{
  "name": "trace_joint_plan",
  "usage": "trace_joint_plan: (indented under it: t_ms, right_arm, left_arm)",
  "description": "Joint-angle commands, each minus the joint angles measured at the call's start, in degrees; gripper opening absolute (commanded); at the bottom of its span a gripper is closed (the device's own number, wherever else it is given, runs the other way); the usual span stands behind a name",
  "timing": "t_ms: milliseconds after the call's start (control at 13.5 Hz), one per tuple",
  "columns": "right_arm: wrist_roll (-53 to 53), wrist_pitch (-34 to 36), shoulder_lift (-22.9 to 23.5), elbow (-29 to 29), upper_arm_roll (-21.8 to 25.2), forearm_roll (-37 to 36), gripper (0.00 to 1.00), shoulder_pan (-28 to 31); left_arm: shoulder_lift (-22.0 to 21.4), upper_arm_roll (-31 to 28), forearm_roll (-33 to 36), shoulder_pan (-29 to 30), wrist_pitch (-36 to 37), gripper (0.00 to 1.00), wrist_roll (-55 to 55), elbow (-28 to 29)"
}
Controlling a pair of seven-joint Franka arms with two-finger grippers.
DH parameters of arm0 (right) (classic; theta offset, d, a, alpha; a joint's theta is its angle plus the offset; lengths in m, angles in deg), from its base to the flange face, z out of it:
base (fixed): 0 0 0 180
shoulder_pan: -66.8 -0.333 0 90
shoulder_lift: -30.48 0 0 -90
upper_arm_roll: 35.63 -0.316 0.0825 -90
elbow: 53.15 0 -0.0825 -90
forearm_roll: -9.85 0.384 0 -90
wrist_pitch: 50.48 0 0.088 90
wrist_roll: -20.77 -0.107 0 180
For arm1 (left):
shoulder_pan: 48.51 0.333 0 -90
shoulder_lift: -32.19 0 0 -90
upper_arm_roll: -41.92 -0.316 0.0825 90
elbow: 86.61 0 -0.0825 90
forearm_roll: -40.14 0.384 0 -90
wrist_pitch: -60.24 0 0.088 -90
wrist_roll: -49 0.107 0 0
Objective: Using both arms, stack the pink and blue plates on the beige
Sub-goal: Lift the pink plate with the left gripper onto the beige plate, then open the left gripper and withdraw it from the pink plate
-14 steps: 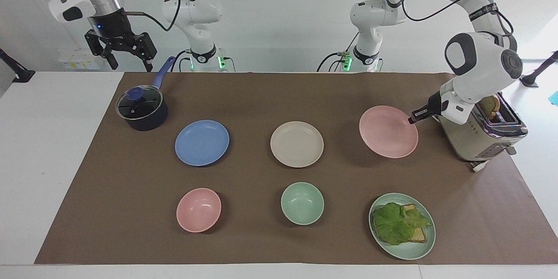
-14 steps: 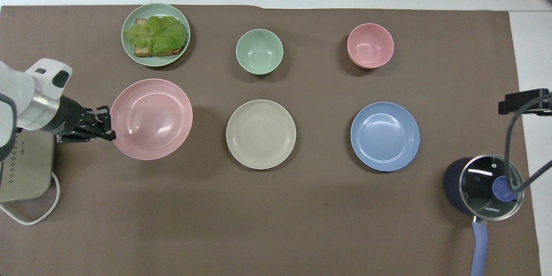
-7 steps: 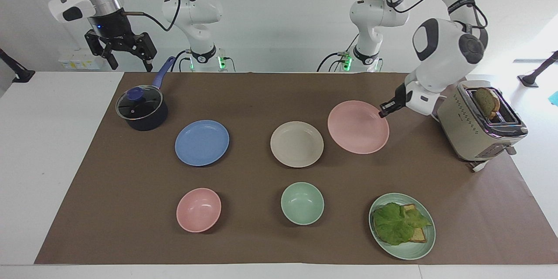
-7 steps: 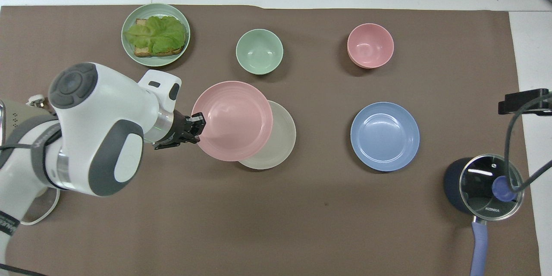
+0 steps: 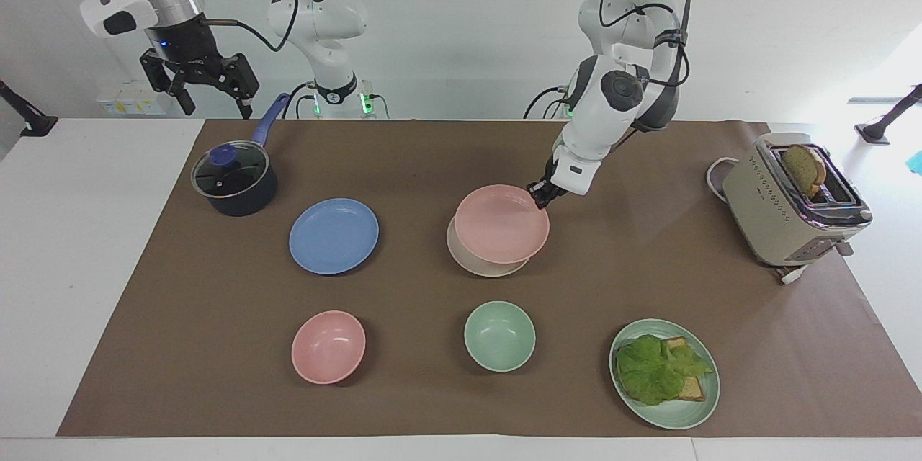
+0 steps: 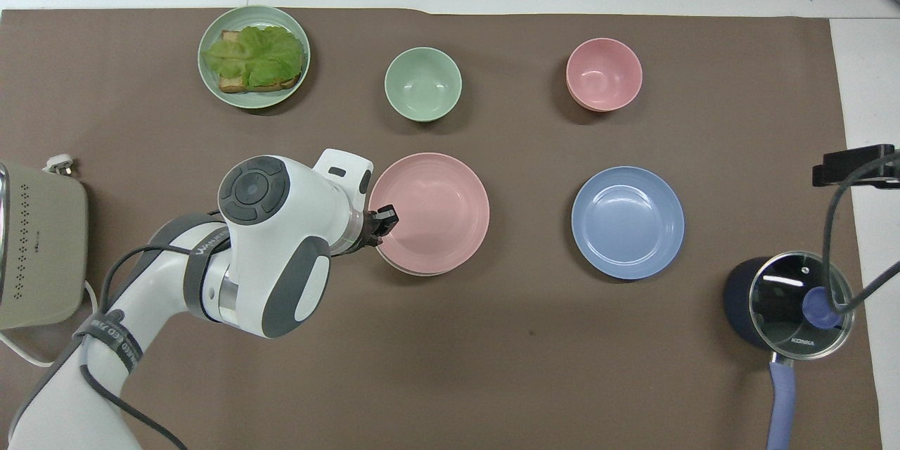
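Pink plate point(image 5: 500, 223) is pinched by its rim in the left gripper point(image 5: 540, 194), fingers clamped tight on the edge toward the robots. It hangs over the beige plate point(image 5: 481, 266), nearly lined up, sitting a bit toward the left arm's end, so a crescent of beige shows. Can't tell whether they touch.

These glossy plates look light and stiff, probably plastic or similar, so an edge pinch seems fine, but one-sided hold means it'll want to tip. Smooth rim could slip too.

Blue plate point(image 5: 333, 235) lies flat on the brown surface point(image 5: 432, 158), beside the beige one toward the right arm's end. The right gripper point(image 5: 205, 94) waits up over the saucepan point(image 5: 234, 180) with fingers spread wide. I'd grab blue at the rim as well.
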Motion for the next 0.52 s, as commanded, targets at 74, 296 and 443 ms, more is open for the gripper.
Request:
trace_joint_plan:
  t_ms: [74,296,443]
  right_arm:
    - [1.1,-0.9,-0.2,-0.5,-0.3,1.0,1.00,1.0]
    - [1.2,-0.9,-0.3,-0.5,-0.3,1.0,1.00,1.0]
    - [1.2,-0.9,-0.3,-0.5,-0.3,1.0,1.00,1.0]
  left_arm:
    - [-0.8,-1.2,-0.8,-1.3,-1.8,0.00,-0.5,1.8]
    - [-0.4,-1.2,-0.9,-1.3,-2.0,0.00,-0.5,2.2]
    - [-0.5,-1.2,-0.9,-1.3,-1.9,0.00,-0.2,2.6]
